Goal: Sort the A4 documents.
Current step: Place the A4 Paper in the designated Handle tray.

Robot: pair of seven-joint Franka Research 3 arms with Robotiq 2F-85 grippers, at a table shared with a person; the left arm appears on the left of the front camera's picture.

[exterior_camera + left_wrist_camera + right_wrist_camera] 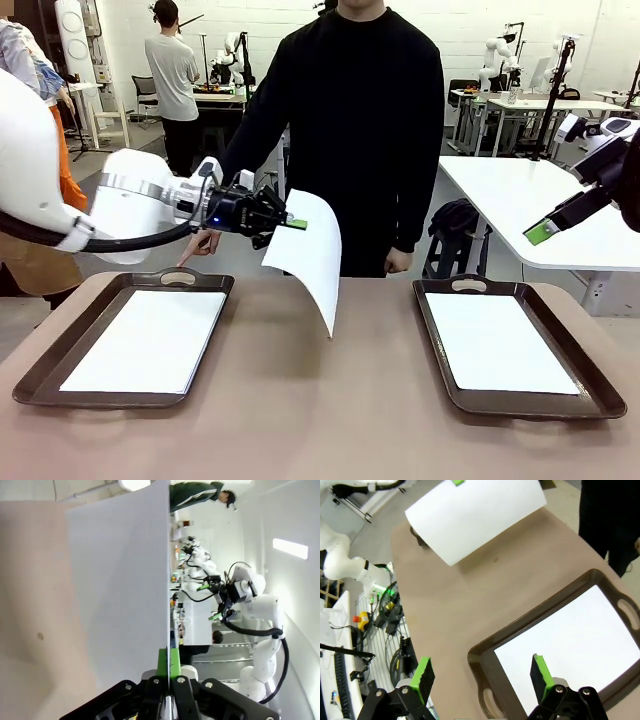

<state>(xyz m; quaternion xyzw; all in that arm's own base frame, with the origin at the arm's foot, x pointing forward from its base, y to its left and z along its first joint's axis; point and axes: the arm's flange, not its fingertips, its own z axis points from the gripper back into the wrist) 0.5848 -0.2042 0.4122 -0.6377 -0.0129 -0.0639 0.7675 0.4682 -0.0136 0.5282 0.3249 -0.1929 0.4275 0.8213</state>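
Left hand [296, 224]: clamped on a sheet [310, 260], carried above the desk [320, 420] between both trays for sorting.
Right hand [482, 677]: released, waiting above the right tray [590, 375].

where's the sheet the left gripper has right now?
In the front view the sheet hangs in the air from the left gripper, pinched at its top edge, above the bare table between the two trays, in front of the person.

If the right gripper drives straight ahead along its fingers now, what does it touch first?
Most likely the bare table between the trays: the open right gripper points down at it at a slant. Depth is uncertain; it might meet the right tray's near rim instead.
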